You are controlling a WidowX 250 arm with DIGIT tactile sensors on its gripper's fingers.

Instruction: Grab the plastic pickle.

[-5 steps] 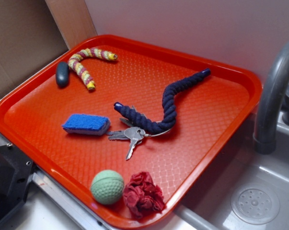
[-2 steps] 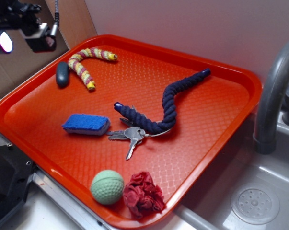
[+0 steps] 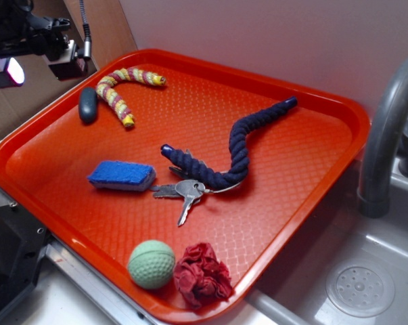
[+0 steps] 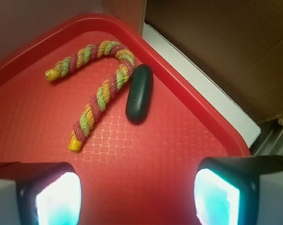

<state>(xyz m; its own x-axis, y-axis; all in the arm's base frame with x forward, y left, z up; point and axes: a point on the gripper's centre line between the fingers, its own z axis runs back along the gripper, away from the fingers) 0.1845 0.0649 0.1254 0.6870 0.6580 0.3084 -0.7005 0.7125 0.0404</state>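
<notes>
The pincer (image 4: 134, 197) is hanging spread above the plastic pickle (image 4: 140, 93). That pickle is touching the striped rope (image 4: 96, 97), so a closing finger is risking snagging rope too.

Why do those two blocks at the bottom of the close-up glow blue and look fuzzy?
Wrist view: the end effector fingers sit too near the lens, so they blur and glare, while the plastic pickle stays sharp. Exterior view: evenly lit, soft shadows.
</notes>
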